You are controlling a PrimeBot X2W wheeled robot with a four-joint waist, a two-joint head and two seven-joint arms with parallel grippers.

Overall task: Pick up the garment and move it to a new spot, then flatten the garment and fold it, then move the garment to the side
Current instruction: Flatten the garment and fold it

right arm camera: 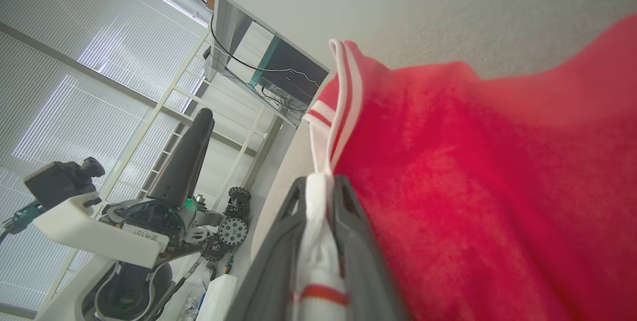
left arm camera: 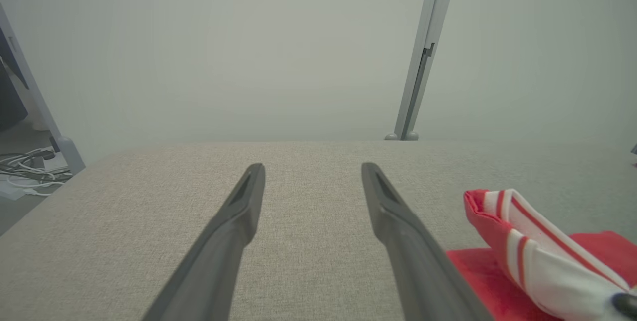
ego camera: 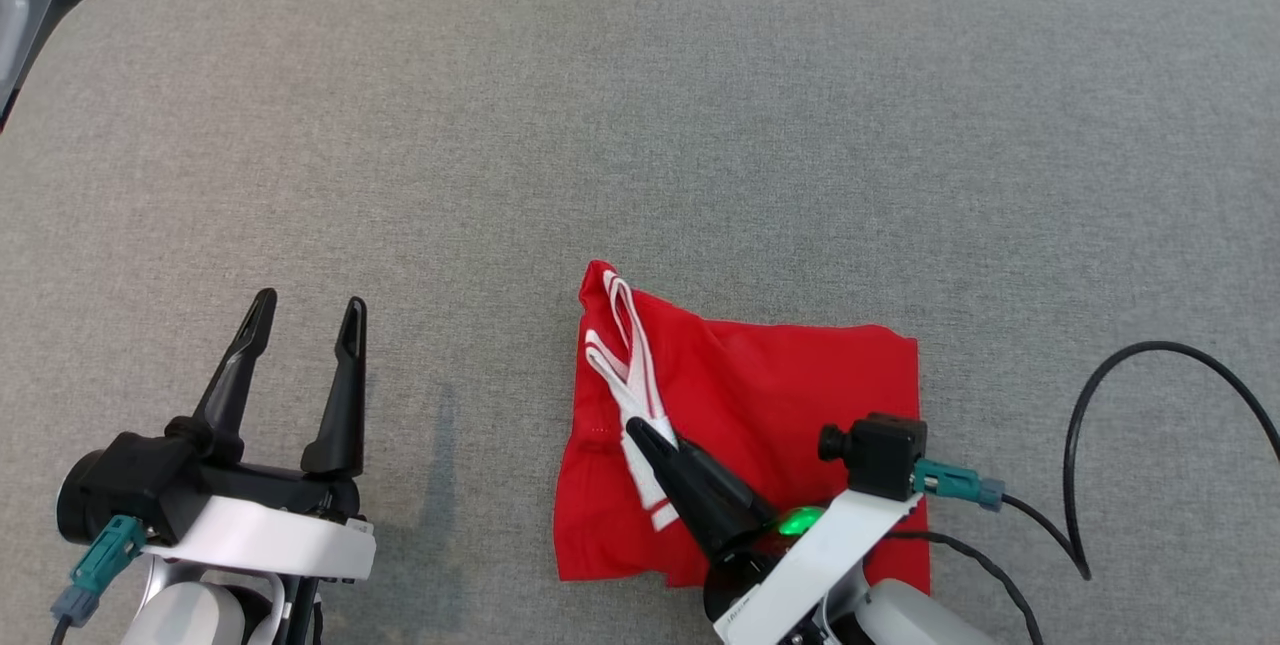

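My right claw (ego camera: 640,431) pinches the white striped band (ego camera: 625,365) of the red garment (ego camera: 790,395), lower middle on the counter (ego camera: 640,125), so I can lift it, while my left claw (ego camera: 305,310) sits spread at lower left.

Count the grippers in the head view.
2. The left gripper is at lower left, open above the table; the right gripper is at lower centre, pinching the white striped band of the red garment.
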